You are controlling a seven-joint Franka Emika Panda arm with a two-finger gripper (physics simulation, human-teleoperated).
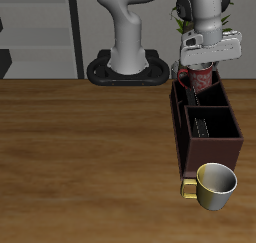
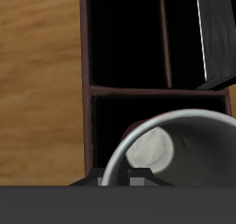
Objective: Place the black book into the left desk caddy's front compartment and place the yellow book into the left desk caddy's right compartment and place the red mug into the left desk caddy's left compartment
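The gripper [image 1: 203, 67] held the red mug [image 1: 201, 78] tight, just above the left desk caddy [image 1: 222, 143]

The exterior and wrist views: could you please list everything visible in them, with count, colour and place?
left desk caddy: one, dark brown, on the table, reaching from below the gripper toward the front edge.
black book: one, black with a pale page edge, standing inside the caddy.
red mug: one, dark red with a mottled pattern, held by the gripper over the caddy's far end.
cream-yellow mug: one, glossy cream-yellow, on the table just in front of the caddy.
table: one, wood brown.
gripper: one, grey, shut on the red mug's rim.
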